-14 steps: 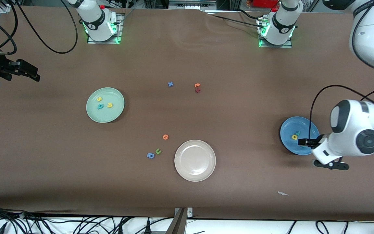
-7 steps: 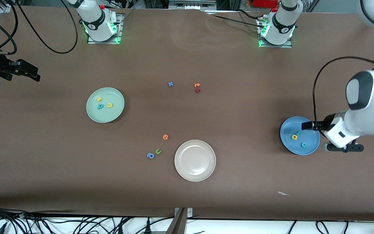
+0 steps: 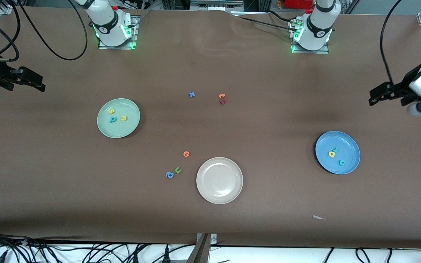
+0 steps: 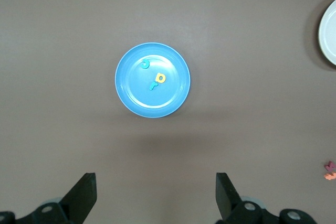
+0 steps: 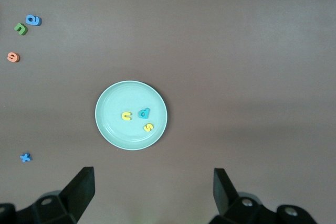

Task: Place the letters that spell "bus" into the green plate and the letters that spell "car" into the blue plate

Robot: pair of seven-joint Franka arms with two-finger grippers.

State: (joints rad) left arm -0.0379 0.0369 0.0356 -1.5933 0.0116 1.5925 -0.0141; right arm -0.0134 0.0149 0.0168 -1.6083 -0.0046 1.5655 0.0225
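Both arms raised, left gripper (image 4: 152, 198) and right gripper (image 5: 149, 195) empty (jaws wide).

White arms (image 3: 318, 22), green-lit bases, black claws, black cables.

Mint-green plate (image 3: 118, 118), blue plate (image 3: 337, 152)

Front camera looks down from high across the bench (image 3: 232, 226); each wrist camera looks straight down from well above a plate, the blue plate (image 4: 152, 80) and the green plate (image 5: 131, 115), both also in the front view.
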